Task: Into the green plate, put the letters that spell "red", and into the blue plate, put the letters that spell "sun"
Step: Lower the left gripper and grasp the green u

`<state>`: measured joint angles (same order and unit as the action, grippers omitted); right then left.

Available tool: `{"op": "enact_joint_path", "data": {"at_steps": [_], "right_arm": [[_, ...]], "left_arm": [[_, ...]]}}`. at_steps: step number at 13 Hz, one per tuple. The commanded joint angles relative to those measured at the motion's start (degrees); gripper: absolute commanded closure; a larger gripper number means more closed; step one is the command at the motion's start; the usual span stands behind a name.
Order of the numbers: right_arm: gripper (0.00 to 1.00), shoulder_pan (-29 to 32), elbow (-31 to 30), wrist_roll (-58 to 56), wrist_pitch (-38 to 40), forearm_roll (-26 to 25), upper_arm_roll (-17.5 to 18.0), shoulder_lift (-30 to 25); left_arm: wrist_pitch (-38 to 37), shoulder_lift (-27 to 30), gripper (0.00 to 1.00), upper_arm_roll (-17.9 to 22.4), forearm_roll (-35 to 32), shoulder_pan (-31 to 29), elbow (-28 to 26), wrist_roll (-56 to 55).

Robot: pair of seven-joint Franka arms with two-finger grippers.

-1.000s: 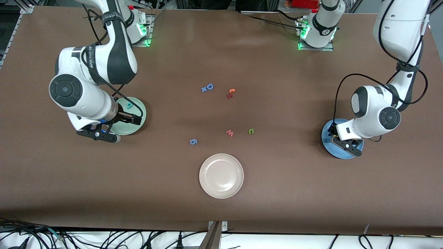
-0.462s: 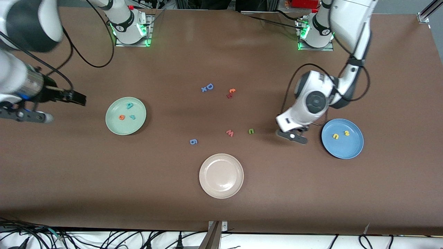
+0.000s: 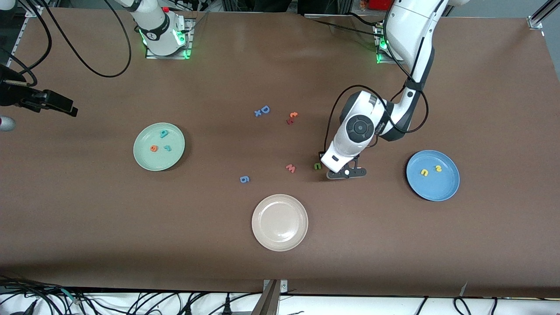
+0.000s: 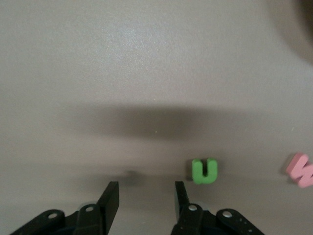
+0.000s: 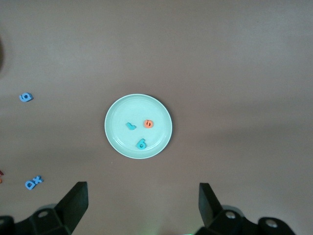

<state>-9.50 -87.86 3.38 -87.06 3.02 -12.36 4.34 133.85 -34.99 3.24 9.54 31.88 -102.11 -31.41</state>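
Note:
The green plate (image 3: 148, 159) holds an orange "e" (image 3: 153, 148), a teal "r" (image 3: 167, 148) and a teal "d" (image 3: 163, 134). On the blue plate (image 3: 431, 188) lie a yellow "u" (image 3: 424, 172) and a yellow "s" (image 3: 438, 168). The green "n" (image 3: 317, 166) lies on the bare table. My left gripper (image 4: 145, 188) hangs low just beside the "n" (image 4: 204, 171), open, with only tabletop between its fingers. My right gripper (image 5: 143, 196) is open and empty, high up, looking down on the green plate (image 5: 117, 132).
A pink "w" (image 3: 290, 168) lies close to the "n". A blue "g" (image 3: 244, 179), a blue "D" with an "x" (image 3: 262, 110) and orange-red letters (image 3: 292, 117) are scattered mid-table. A cream plate (image 3: 262, 236) stands nearer the front camera.
The left arm swung from over the blue plate to beside the green "n", its jaws narrowing a little. The right arm pulled up and away from the green plate.

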Motion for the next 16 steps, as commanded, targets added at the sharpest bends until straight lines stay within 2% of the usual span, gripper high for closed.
{"op": "enact_joint_path", "data": {"at_steps": [1, 2, 5, 8, 12, 16], "right_arm": [[0.0, 7.62, -10.63, -1.36, -6.69, -2.48, 8.99, -9.05], [0.0, 9.13, -13.72, -1.36, -9.85, -2.75, 11.37, -10.92], [0.0, 8.89, -12.79, -1.71, -9.54, -3.11, 11.4, -10.06], [0.0, 8.27, -10.59, -1.71, -7.87, -3.28, 11.13, -8.65], [0.0, 8.18, -10.49, -1.44, -7.34, -3.37, 11.31, -7.77], [0.0, 8.18, -10.49, -1.62, -7.07, -3.37, 11.48, -7.86]], "left_arm": [[-0.34, -2.09, 0.47, 0.8, 2.23, 1.08, 4.02, -1.99], [0.35, -2.79, 0.47, 0.8, 3.37, 1.6, 4.29, -3.29], [3.17, -4.73, 0.47, 0.8, 4.61, 3.36, 5.26, -5.94], [5.1, -6.14, 0.42, 0.89, 4.26, 4.68, 5.61, -5.86], [5.11, -6.31, 0.42, 0.98, 3.64, 5.03, 5.61, -4.98], [5.11, -6.93, 0.44, 1.07, -3.2, 5.12, 5.52, -4.89]]}}
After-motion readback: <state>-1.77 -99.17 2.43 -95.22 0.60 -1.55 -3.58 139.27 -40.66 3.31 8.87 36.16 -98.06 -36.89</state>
